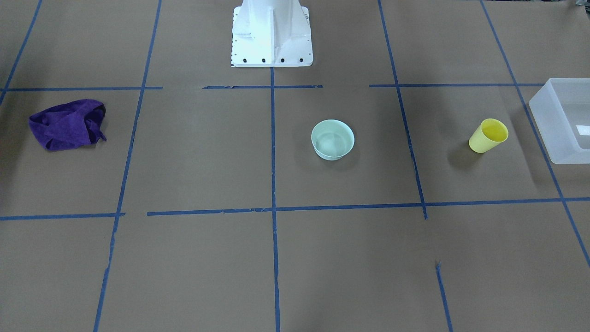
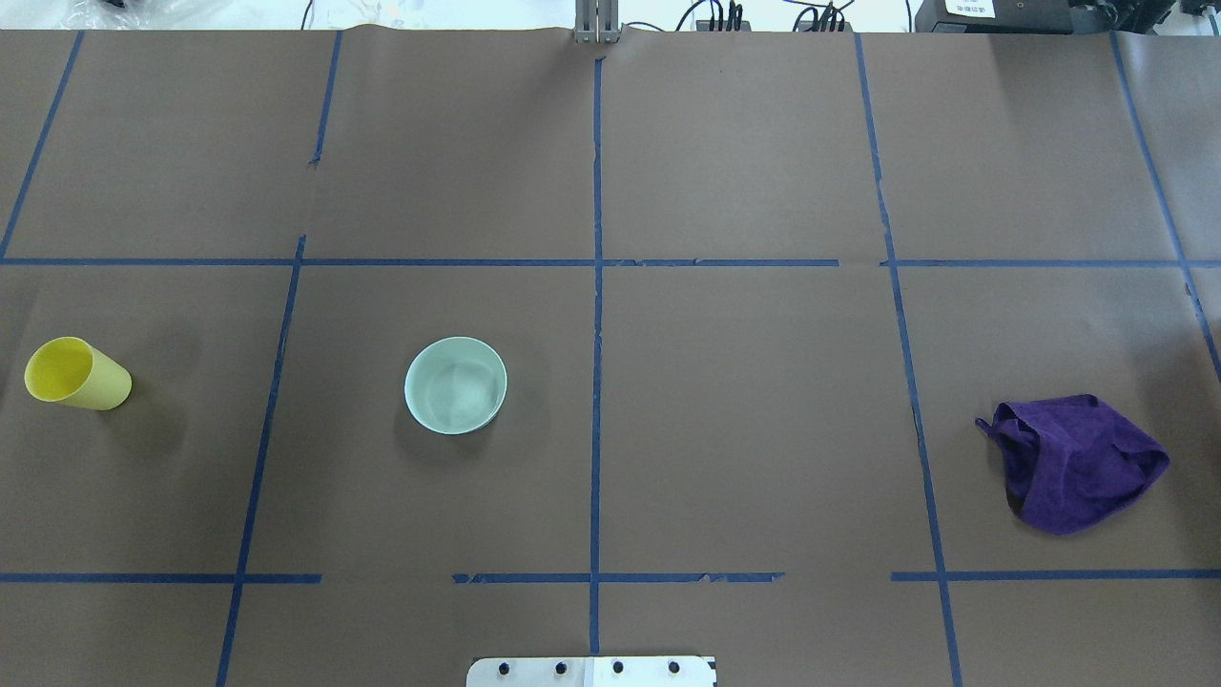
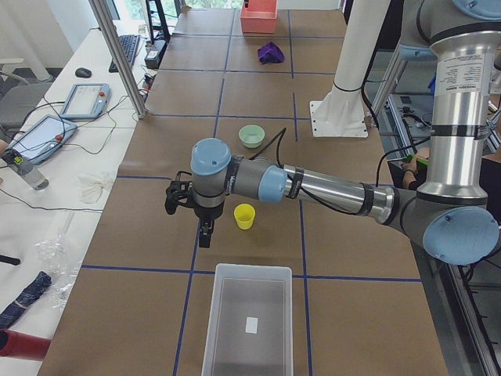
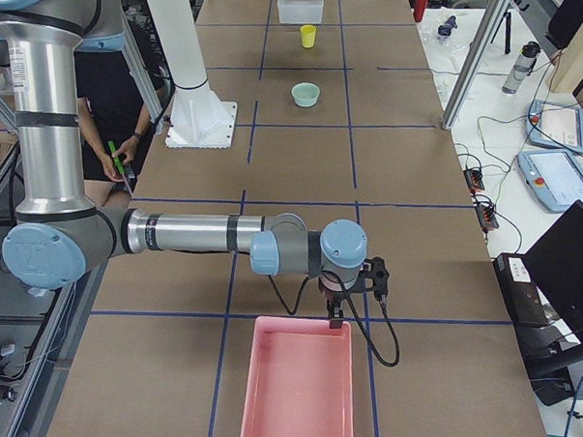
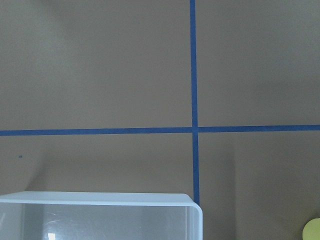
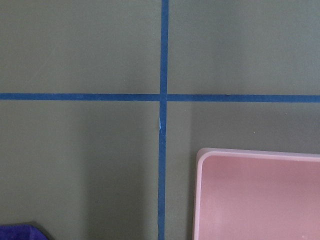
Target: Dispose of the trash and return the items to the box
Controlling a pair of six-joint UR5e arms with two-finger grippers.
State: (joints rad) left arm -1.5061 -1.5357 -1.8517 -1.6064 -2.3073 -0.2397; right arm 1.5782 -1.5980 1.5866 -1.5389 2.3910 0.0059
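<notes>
The yellow cup (image 1: 488,135) stands upright near the frosted-white box (image 1: 560,138); it also shows in the overhead view (image 2: 76,374). The mint-green bowl (image 1: 333,139) sits upright mid-table (image 2: 456,385). My left gripper (image 3: 205,231) hangs above the table between the cup (image 3: 244,216) and the box (image 3: 211,313), touching neither; I cannot tell whether it is open or shut. My right gripper (image 4: 335,318) hovers at the far rim of a pink bin (image 4: 294,393); I cannot tell its state. The left wrist view shows the box's corner (image 5: 100,200) and the cup's edge (image 5: 312,230).
A crumpled purple cloth (image 1: 69,123) lies at the table's right-arm end (image 2: 1073,463), near the pink bin (image 6: 260,195). The white robot base (image 1: 272,37) stands at the table's edge. Blue tape lines grid the brown surface. A small white scrap lies inside the box (image 3: 252,324).
</notes>
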